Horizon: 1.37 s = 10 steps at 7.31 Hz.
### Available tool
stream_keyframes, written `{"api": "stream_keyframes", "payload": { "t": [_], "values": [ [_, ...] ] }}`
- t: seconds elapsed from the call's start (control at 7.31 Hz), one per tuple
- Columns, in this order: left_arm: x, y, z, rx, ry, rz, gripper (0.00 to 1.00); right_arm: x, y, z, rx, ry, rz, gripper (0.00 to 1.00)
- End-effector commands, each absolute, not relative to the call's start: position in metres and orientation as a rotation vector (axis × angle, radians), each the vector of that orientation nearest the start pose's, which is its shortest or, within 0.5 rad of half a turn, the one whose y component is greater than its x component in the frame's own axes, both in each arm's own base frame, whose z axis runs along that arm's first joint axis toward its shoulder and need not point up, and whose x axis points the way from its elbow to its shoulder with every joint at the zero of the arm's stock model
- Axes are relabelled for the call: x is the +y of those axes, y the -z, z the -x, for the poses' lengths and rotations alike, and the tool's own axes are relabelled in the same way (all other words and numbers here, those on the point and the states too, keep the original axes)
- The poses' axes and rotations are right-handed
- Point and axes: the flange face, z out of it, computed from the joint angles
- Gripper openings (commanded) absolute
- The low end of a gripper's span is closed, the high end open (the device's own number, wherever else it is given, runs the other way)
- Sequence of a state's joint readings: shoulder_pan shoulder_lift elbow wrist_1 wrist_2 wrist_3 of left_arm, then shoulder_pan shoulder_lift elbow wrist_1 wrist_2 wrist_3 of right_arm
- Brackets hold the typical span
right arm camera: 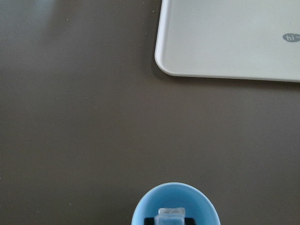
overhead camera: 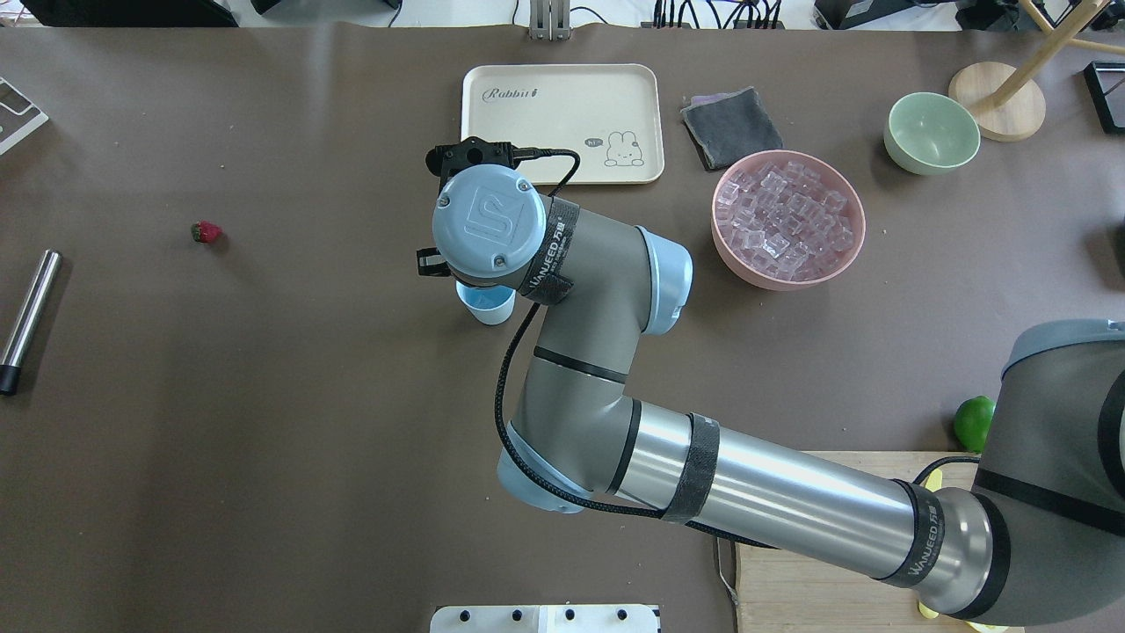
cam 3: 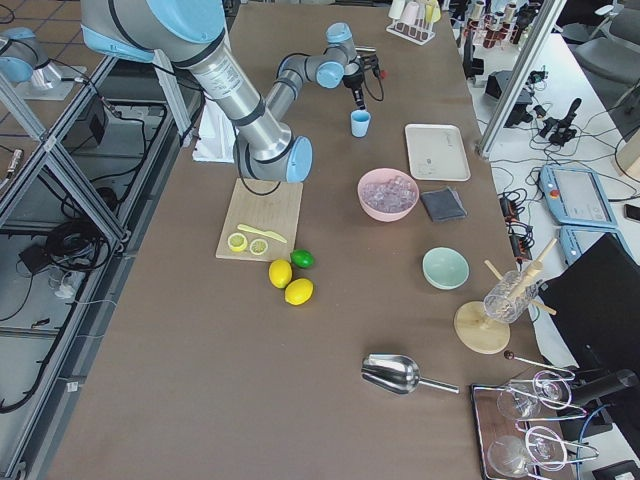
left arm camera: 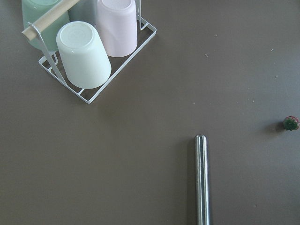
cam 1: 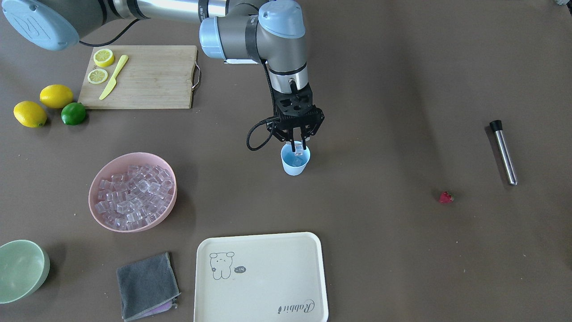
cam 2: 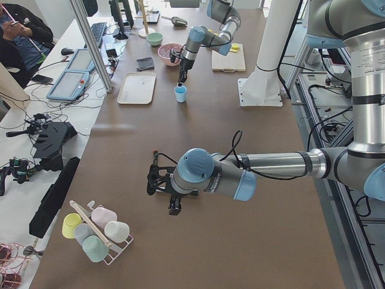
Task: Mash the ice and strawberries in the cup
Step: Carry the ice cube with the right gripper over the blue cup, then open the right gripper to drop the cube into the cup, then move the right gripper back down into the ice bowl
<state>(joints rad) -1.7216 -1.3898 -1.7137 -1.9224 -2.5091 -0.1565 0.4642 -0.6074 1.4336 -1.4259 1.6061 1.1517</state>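
ice cube pinched in right claw, above cup

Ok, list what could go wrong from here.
1. The right end effector holds an ice cube just over the mouth of the cup; dropped off-centre, it could bounce out onto the table.
2. It sits close to that small cup's rim and might tip it on retreat.
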Motion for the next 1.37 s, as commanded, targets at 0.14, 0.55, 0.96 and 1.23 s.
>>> {"api": "stream_keyframes", "payload": {
  "t": [0.14,0.55,0.96,1.23],
  "values": [
    [-0.415,-0.622,0.118,0.931,0.14,-0.285,0.99,-0.451,-0.088,0.605,-0.903,-0.025,-0.395,0.99],
    [-0.415,-0.619,0.118,0.931,0.136,-0.292,0.99,-0.482,-0.134,0.541,-0.855,-0.003,-0.409,0.99],
    [-0.415,-0.616,0.118,0.937,0.135,-0.296,0.99,-0.51,-0.231,0.433,-0.79,0.035,-0.415,0.99],
    [-0.417,-0.619,0.118,0.936,0.138,-0.289,0.99,-0.513,-0.279,0.407,-0.746,0.003,-0.4,0.99]
  ]
}}
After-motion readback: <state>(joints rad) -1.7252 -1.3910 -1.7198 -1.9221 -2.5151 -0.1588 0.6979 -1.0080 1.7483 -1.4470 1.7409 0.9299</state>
